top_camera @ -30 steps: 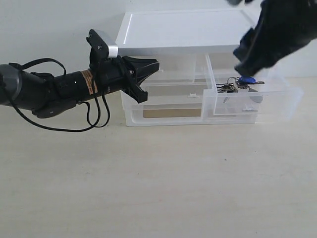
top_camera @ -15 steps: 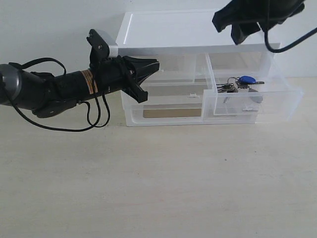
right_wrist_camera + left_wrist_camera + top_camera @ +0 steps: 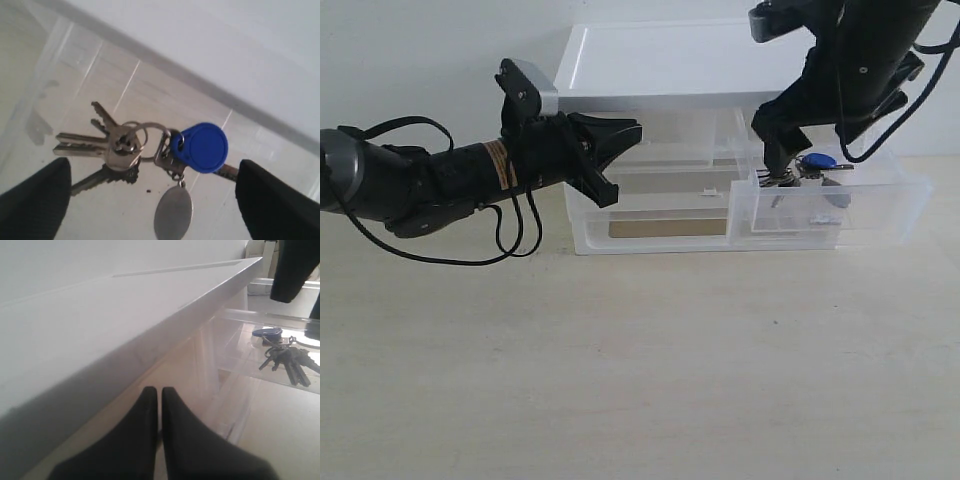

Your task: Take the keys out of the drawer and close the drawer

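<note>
the keys [image 3: 162, 152] lie in the open drawer [image 3: 880, 200] — neither step done. right gripper [image 3: 152, 170] hangs spread wide above them; left gripper [image 3: 160, 394] is pressed together.

Left gripper [image 3: 160, 391] closed, right gripper [image 3: 152, 170] spread.

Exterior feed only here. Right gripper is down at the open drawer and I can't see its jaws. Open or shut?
Observer: Open. The right wrist view shows the right gripper with its fingers wide, one at each end of the keys.
Operator: Gripping them?
Observer: No. The keys lie loose on the drawer floor, and the fingers are not closed on them.
Operator: Anything on the ring besides the fob?
Observer: An oval silver tag, right next to the blue fob.
</note>
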